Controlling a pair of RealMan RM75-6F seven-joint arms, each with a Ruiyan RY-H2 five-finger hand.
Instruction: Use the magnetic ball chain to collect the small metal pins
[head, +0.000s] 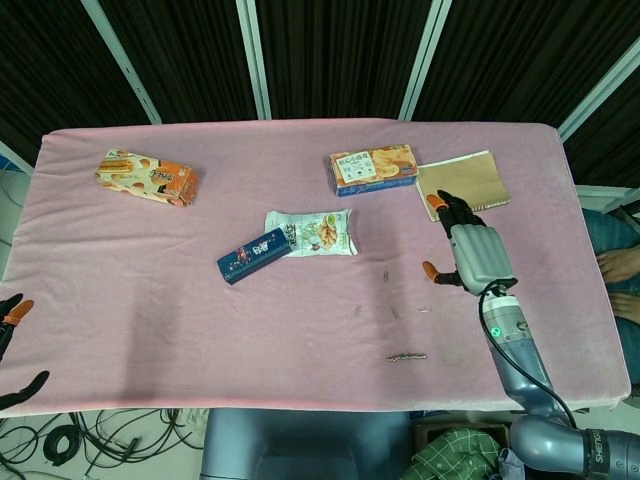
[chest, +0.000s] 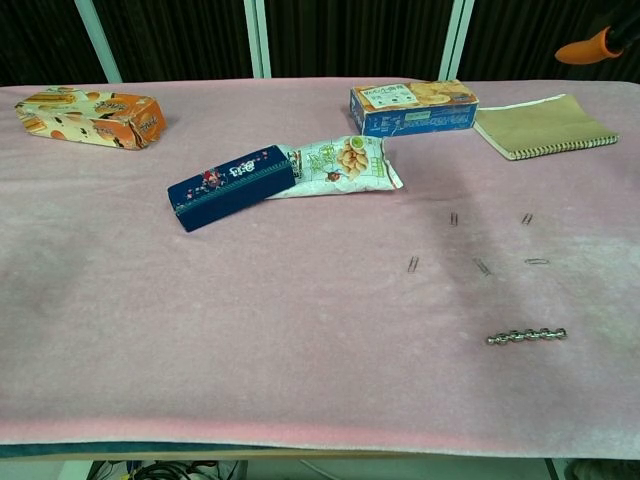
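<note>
A pink-covered table (head: 150, 300) stands before dark panels; the magnetic ball chain (chest: 527, 336) lies near its front edge toward the right corner, long axis parallel to that edge; the pins (chest: 481, 266) lie scattered just behind it; the right hand (head: 472, 252), empty with fingers spread, hovers beyond them and is far nearer than the left hand (head: 12, 345), empty off the left corner.

The right hand (head: 470, 252) is showing a pale grey shell, black fingers with orange tips (chest: 590, 47), a black cable and green light (wrist) above a blue-grey forearm.
</note>
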